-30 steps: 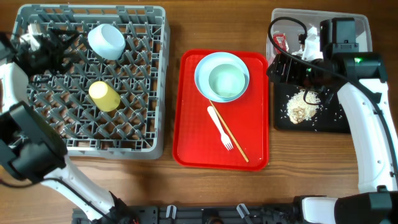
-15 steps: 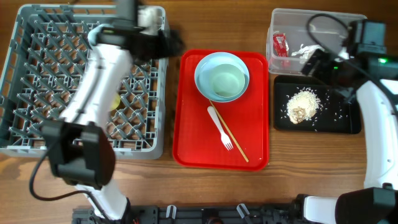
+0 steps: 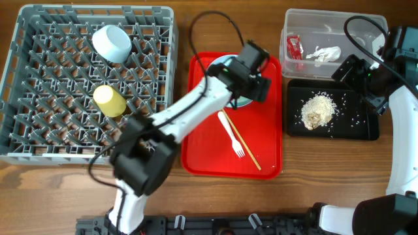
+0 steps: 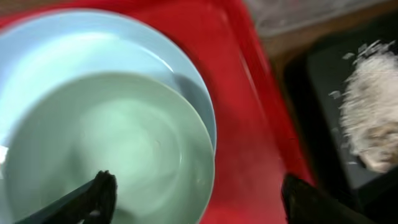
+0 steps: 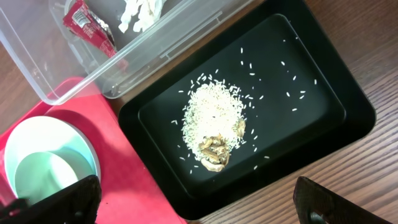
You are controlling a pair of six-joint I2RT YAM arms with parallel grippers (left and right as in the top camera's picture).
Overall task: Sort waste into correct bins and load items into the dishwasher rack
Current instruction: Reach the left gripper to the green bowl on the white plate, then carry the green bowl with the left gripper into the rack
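Since half a second ago your left arm has swung off the dishwasher rack (image 3: 39, 130) and now reaches across the red tray (image 4: 249, 143). That uncovers the white bowl (image 3: 112, 43) and yellow cup (image 3: 109, 101) sitting among the pegs.

The left pincer (image 4: 198, 190) is spread wide and pinching nothing. The pale green bowl (image 4: 112, 143) lies under it, nested on the light blue plate (image 4: 74, 43). One finger is over the bowl's hollow and the other is past the rim, over bare tray. The fork (image 3: 230, 130) and wooden stick (image 3: 251, 156) lie on the tray just beside this pincer.

The right pincer (image 5: 199, 202) is also spread and empty. Ahead of it sit the black tray (image 5: 311, 118) with the rice (image 5: 214, 121), and beyond that the clear tub (image 5: 37, 68) holding the red wrapper (image 5: 87, 25) and napkin (image 5: 140, 9). The waste looks sorted.

Watch these risks:
- With the jaws this wide, coming down could catch the plate's edge along with the bowl wall. That would drag both or tip the bowl.
- The bowl looks smooth and thin-rimmed, so a shallow bite may slip on the lift.
- The outer finger could strike the tray if you drop too far.
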